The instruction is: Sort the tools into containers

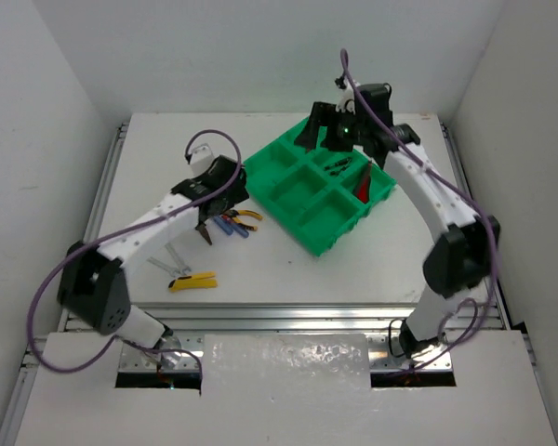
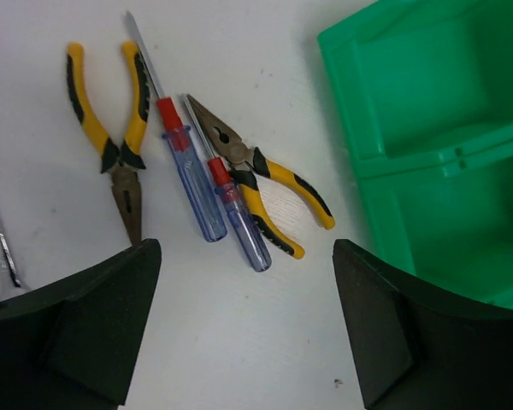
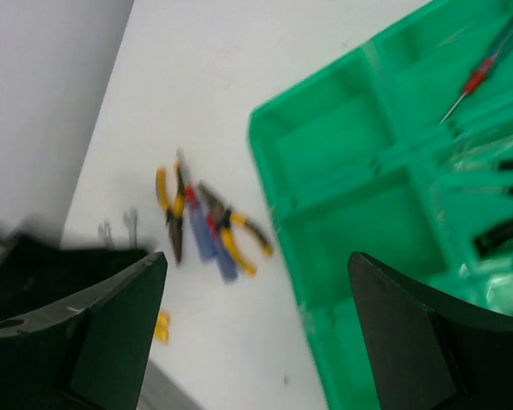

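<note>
The green tray (image 1: 302,190) lies at centre-right; it also shows in the left wrist view (image 2: 436,145) and the right wrist view (image 3: 350,171). Red-handled pliers (image 1: 365,183) and small screwdrivers (image 1: 339,165) lie in its compartments. On the table left of it lie two yellow-handled pliers (image 2: 111,128) (image 2: 269,192) and two blue-handled screwdrivers (image 2: 188,179) (image 2: 239,222). Another pair of yellow-handled pliers and two metal wrenches (image 1: 167,265) lie nearer the front. My left gripper (image 2: 244,325) (image 1: 205,230) is open and empty, just short of the screwdrivers. My right gripper (image 3: 256,333) (image 1: 327,130) is open and empty above the tray's far corner.
White walls enclose the table on the left, back and right. The wrenches also show at the left edge of the left wrist view (image 2: 0,231). A metal rail (image 1: 288,321) runs along the front edge.
</note>
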